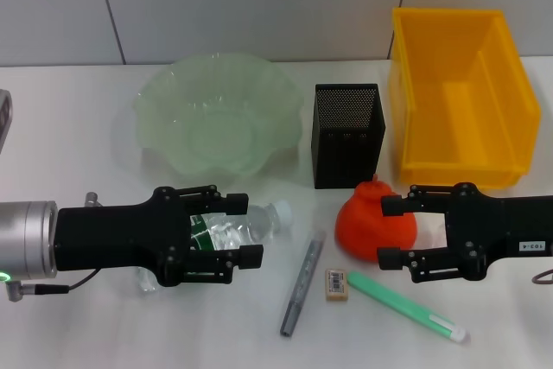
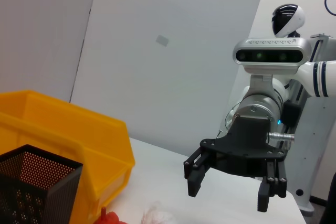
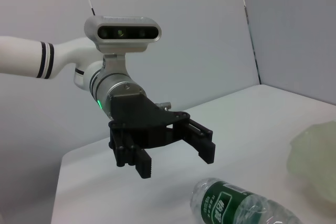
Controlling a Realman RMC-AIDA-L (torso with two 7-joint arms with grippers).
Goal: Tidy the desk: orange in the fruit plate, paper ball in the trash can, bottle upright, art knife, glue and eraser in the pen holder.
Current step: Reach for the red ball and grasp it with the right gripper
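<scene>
Glue (image 1: 406, 305), eraser (image 1: 336, 284) and art knife (image 1: 301, 283) lie nearest on the desk (image 1: 69, 127). Left gripper (image 1: 251, 228) spread wide over the lying bottle (image 1: 246, 224), its 2 fingers either side, not clenched. Right gripper (image 1: 381, 232) released, jaws above the orange (image 1: 367, 222). Farther back: pen holder (image 1: 346, 134), fruit plate (image 1: 216, 114), trash can (image 1: 458, 97).

White desk (image 1: 78, 110): bottle (image 1: 242, 226) lying, orange (image 1: 367, 222), eraser (image 1: 336, 284).

Pale grey panelled wall (image 1: 259, 6) with thin dark seams behind the tabletop.
</scene>
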